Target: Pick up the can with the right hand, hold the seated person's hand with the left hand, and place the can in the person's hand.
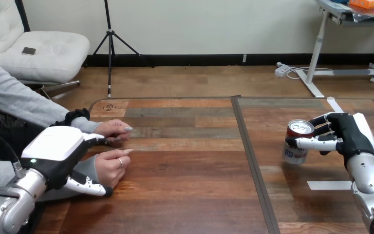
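Observation:
A silver and red can (pixel 297 146) is at the right of the wooden table (pixel 190 195), tilted slightly. My right hand (pixel 350 136) is shut on it, fingers behind it and thumb across its front. Whether the can rests on the table or hangs just above it I cannot tell. At the left, the person's two hands lie on the table: the far hand (pixel 114 127) and the near hand (pixel 111 165), palm turned sideways. My left hand (pixel 53 148) is open beside the near hand, not gripping it.
A dark seam (pixel 251 156) runs front to back through the table between the person's hands and the can. A strip of white tape (pixel 328 185) lies on the table below my right hand. The table's far edge (pixel 175 99) is beyond the hands.

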You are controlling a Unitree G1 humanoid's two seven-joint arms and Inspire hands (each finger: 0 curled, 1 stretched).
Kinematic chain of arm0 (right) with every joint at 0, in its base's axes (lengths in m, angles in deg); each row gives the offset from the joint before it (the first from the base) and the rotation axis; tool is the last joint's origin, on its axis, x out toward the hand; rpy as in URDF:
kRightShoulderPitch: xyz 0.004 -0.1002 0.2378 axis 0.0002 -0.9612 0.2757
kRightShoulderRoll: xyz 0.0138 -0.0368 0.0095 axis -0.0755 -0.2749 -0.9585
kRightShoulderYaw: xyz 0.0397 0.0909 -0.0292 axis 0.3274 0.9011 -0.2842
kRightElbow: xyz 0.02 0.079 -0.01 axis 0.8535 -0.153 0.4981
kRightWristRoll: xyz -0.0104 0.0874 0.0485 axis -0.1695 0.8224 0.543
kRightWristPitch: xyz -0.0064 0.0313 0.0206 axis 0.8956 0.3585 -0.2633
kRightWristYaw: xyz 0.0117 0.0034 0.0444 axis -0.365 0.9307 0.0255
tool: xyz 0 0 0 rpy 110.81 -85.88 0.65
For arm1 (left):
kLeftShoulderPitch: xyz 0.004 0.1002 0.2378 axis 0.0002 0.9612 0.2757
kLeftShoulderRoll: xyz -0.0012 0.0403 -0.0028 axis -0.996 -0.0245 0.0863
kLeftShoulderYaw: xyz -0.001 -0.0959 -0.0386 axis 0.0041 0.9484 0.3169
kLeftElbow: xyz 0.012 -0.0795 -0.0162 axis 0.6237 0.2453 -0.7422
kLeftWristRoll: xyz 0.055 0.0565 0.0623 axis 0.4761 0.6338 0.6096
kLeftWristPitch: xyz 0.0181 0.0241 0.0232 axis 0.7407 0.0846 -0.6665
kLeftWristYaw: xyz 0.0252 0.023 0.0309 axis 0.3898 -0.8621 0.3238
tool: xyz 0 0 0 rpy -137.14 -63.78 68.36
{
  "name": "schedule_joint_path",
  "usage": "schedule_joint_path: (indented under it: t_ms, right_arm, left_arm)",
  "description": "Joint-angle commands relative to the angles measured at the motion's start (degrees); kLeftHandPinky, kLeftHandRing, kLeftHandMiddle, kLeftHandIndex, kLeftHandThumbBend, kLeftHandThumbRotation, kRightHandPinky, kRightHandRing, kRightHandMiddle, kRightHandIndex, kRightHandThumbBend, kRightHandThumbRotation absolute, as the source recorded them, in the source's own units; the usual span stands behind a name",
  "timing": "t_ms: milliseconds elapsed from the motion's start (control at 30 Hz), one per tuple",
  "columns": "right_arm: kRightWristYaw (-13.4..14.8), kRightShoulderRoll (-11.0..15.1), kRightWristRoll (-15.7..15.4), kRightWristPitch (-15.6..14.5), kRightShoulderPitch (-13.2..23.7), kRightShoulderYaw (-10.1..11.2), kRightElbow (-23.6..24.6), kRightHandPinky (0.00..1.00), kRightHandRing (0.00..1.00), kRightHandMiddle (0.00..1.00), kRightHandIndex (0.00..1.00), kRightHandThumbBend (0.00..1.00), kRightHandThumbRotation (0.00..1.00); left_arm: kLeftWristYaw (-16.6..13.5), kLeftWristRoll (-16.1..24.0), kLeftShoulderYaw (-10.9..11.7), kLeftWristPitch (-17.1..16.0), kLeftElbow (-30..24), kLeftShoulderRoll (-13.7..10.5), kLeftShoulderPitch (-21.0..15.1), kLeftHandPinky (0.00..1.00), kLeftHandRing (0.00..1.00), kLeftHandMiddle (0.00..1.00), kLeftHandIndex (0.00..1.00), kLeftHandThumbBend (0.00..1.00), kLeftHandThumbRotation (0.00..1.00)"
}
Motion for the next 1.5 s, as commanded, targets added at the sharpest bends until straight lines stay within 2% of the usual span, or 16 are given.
schedule_joint_path:
  t_ms: [0, 300, 600, 767, 1067, 1167, 1267, 1467]
  right_arm:
    - [-0.03, 1.02, 0.70, 1.84, 4.05, 0.43, 1.98, 0.35, 0.40, 0.45, 0.46, 0.78, 0.00]
    - [0.35, 1.21, 0.33, 1.96, 3.81, 0.15, 2.11, 0.37, 0.41, 0.46, 0.47, 0.78, 0.00]
    - [0.21, 1.40, 0.26, 2.48, 3.51, 0.12, 2.05, 0.36, 0.40, 0.46, 0.47, 0.78, 0.00]
    - [-0.24, 1.23, 0.89, 2.84, 3.35, 0.65, 2.01, 0.36, 0.40, 0.45, 0.47, 0.78, 0.00]
    - [-0.28, 1.10, 0.95, 2.70, 3.26, 0.65, 2.05, 0.36, 0.40, 0.45, 0.47, 0.77, 0.00]
    - [-0.16, 1.07, 0.87, 2.41, 3.33, 0.58, 1.97, 0.36, 0.40, 0.45, 0.47, 0.77, 0.00]
    - [0.03, 1.13, 0.57, 2.04, 3.46, 0.34, 1.89, 0.37, 0.41, 0.45, 0.47, 0.77, 0.00]
    - [0.28, 1.05, 0.56, 2.00, 3.53, 0.39, 1.75, 0.37, 0.41, 0.45, 0.47, 0.77, 0.00]
  left_arm:
    - [-0.08, 0.67, -1.46, 0.86, 1.36, -2.09, -5.56, 0.80, 0.84, 0.86, 0.85, 1.00, 0.51]
    - [0.96, 1.22, -3.10, 2.32, 4.04, -2.49, -7.04, 0.82, 0.85, 0.87, 0.86, 1.00, 0.50]
    - [-1.13, 2.23, -4.58, 3.10, 6.48, -3.09, -7.53, 0.80, 0.83, 0.85, 0.84, 1.00, 0.48]
    - [-1.30, 2.09, -5.21, 3.80, 8.22, -3.11, -7.97, 0.79, 0.83, 0.84, 0.83, 1.00, 0.44]
    - [-0.20, 1.28, -5.98, 4.20, 10.39, -3.40, -8.55, 0.80, 0.83, 0.85, 0.83, 1.00, 0.40]
    - [1.25, 0.99, -6.10, 4.50, 10.10, -3.66, -8.54, 0.81, 0.83, 0.85, 0.84, 1.00, 0.42]
    - [0.85, 0.91, -6.17, 4.33, 10.78, -3.65, -8.61, 0.80, 0.83, 0.84, 0.83, 1.00, 0.42]
    - [2.91, -1.29, -5.32, 3.78, 11.19, -3.55, -8.61, 0.79, 0.82, 0.83, 0.82, 1.00, 0.40]
